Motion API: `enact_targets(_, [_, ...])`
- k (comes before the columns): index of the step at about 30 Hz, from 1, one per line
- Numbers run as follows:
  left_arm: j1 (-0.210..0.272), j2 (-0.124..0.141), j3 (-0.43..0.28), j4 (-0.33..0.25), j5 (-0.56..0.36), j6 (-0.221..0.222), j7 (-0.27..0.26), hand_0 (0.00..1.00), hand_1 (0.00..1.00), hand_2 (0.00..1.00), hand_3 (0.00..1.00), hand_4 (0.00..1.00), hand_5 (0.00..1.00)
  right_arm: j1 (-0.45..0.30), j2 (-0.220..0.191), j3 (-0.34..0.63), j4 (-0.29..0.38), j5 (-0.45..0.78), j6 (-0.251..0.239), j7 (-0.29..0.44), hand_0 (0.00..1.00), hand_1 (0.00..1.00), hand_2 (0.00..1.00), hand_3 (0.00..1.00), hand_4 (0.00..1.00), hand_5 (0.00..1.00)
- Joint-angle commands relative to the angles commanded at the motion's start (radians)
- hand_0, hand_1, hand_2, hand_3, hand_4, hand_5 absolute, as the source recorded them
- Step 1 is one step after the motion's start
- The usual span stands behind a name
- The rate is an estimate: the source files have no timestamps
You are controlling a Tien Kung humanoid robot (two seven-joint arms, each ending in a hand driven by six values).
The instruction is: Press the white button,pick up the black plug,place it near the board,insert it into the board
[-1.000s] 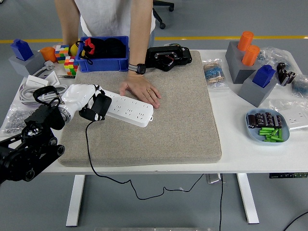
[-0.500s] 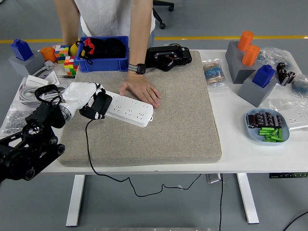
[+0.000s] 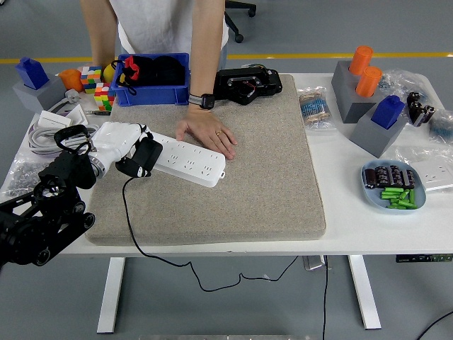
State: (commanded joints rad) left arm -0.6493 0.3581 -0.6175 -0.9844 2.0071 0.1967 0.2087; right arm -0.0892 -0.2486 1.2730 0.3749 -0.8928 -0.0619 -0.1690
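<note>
- A black cable [image 3: 152, 256] hangs off the near edge of the table [image 3: 368, 230] and loops below it, then runs up over the grey mat [image 3: 248, 184] to the plug.
- The robot's left arm [image 3: 42, 216] comes in from the lower left corner, black at the joints with a white shell at the hand.
- The left hand [image 3: 124, 145] reaches in over the left part of the mat, and its fingers are closed around the black plug [image 3: 144, 157].
- The plug sits at the left end of the white power strip [image 3: 187, 161], right against it; whether its pins are seated in a socket I cannot tell.
- The power strip lies slanted on the mat, its right end lower in the picture than its left.
- A person's hand [image 3: 207, 133] rests flat on the mat, touching the far edge of the power strip near its right end, with a watch on the wrist.
- To the right, near the table's front, a blue dish [image 3: 393, 186] holds green and dark small parts.
- Farther back on the right stand grey blocks [image 3: 368, 106] topped with orange and blue pieces.
- At the far side, a blue bin [image 3: 152, 79] with black items sits beside a black device [image 3: 248, 83] and coloured cubes [image 3: 95, 85].
- The person stands behind the table at the top.
</note>
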Motion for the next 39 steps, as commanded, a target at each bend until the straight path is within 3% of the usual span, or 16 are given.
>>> enact_targets(19, [-0.008,-0.003,0.025,0.002,0.024,-0.018,0.024,0.270,0.298,0.346,0.576,0.763,0.002,0.000,0.001,0.002,0.000,0.000,0.000,0.000,0.740,0.686,0.678,0.624,0.674,0.385])
enact_targets(20, [-0.008,-0.003,0.025,0.001,0.026,-0.019,0.023,0.265,0.359,0.410,0.579,0.791,0.002,0.000,0.001,0.002,-0.001,-0.001,0.000,0.000,0.740,0.687,0.678,0.624,0.674,0.384])
enact_targets(25, [-0.008,-0.003,0.024,0.000,0.030,-0.018,0.018,0.265,0.359,0.410,0.579,0.791,0.002,0.000,0.001,0.002,-0.001,-0.001,0.000,0.000,0.740,0.687,0.678,0.624,0.674,0.384])
enact_targets(26, [-0.008,-0.002,0.024,-0.001,0.030,-0.017,0.017,0.278,0.436,0.440,0.596,0.950,0.002,0.001,0.002,0.002,-0.001,-0.001,0.000,0.000,0.740,0.686,0.678,0.624,0.674,0.385])
enact_targets(32, [-0.007,-0.002,0.025,-0.003,0.033,-0.012,0.014,0.278,0.436,0.440,0.596,0.950,0.002,0.001,0.003,0.003,0.000,0.000,0.000,0.000,0.740,0.686,0.678,0.624,0.674,0.385])
enact_targets(33, [-0.006,-0.001,0.025,-0.003,0.032,-0.012,0.014,0.336,0.584,0.520,0.673,0.992,0.007,0.001,0.003,0.003,-0.001,-0.001,0.000,0.000,0.740,0.686,0.678,0.623,0.674,0.385])
enact_targets(38, [-0.001,0.000,0.026,-0.003,0.030,-0.009,0.007,0.336,0.584,0.520,0.673,0.992,0.007,0.000,0.003,0.003,-0.002,0.000,0.000,0.000,0.740,0.686,0.678,0.623,0.674,0.385])
enact_targets(39, [0.000,0.000,0.025,-0.003,0.029,-0.008,0.005,0.697,0.821,0.725,0.811,0.998,0.094,0.000,0.003,0.002,-0.002,0.000,0.000,0.000,0.740,0.686,0.678,0.623,0.674,0.385])
